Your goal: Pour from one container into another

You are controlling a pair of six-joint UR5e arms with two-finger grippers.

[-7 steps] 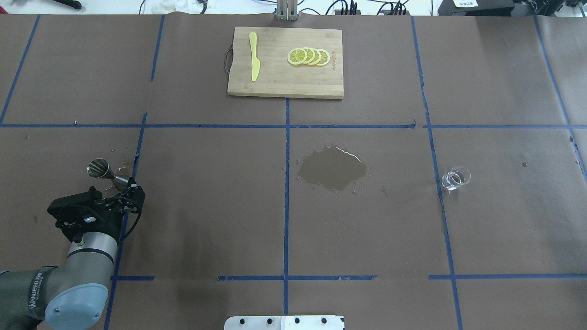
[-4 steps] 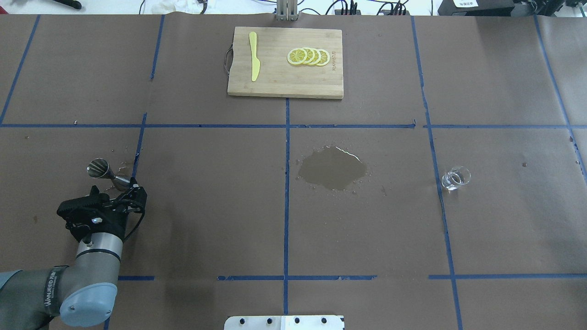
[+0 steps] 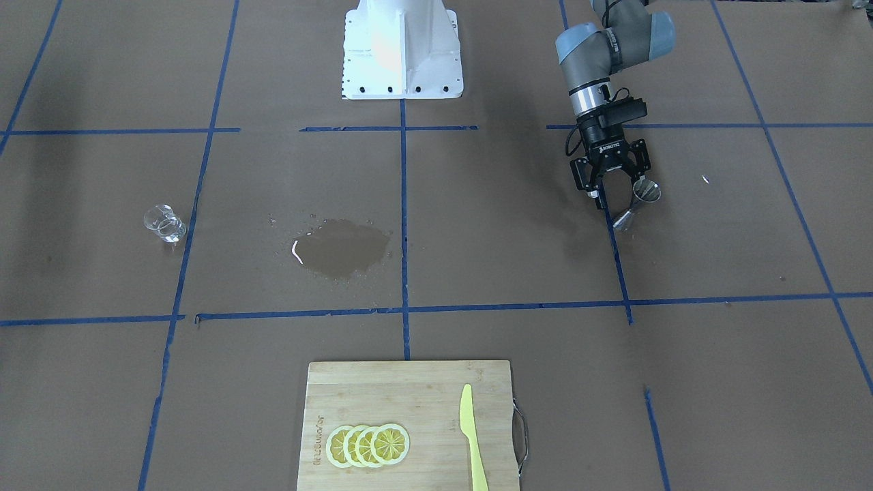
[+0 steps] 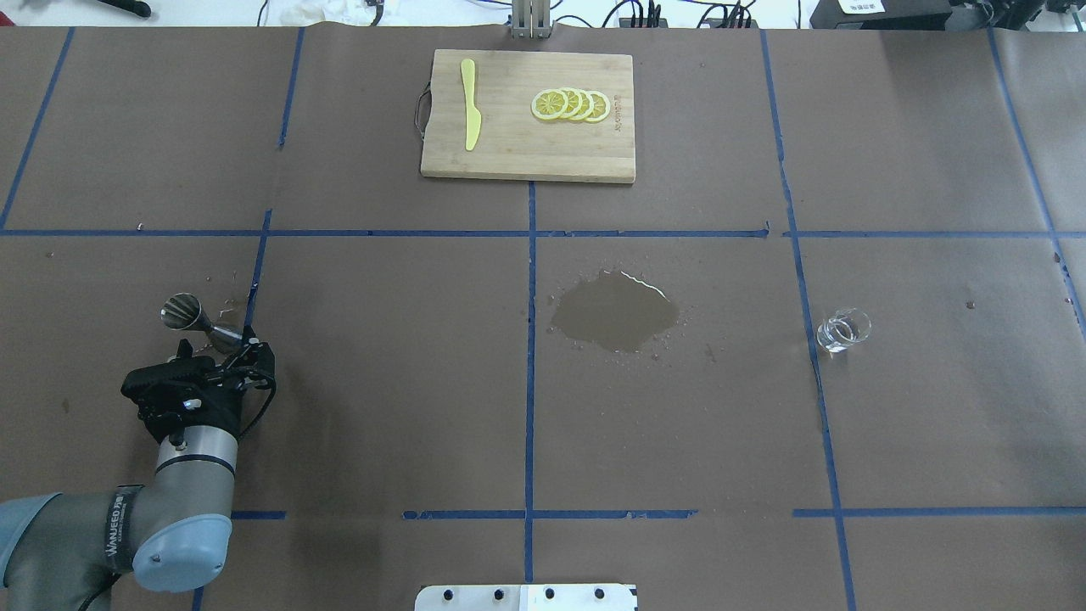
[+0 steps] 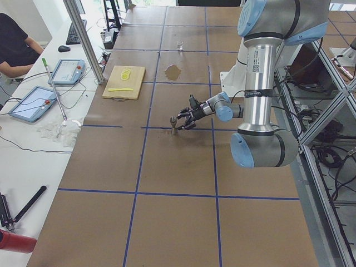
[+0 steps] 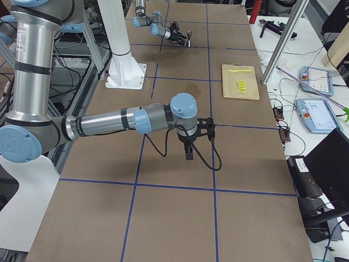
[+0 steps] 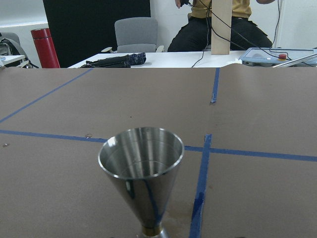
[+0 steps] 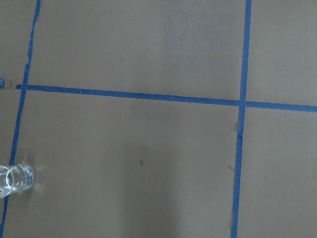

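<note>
A steel jigger stands upright on the brown paper at the table's left, and it fills the left wrist view. My left gripper is open and low, with its fingers just short of the jigger, not touching it. A small clear glass stands far to the right and shows at the edge of the right wrist view. My right gripper hangs over the table in the exterior right view only, and it is open.
A wet puddle darkens the paper near the table's middle. At the far edge lies a wooden cutting board with lemon slices and a yellow knife. Blue tape lines grid the paper.
My left arm's wrist and elbow have swung to the right, and the gripper has edged closer to the jigger. The jigger and the glass have not moved.
</note>
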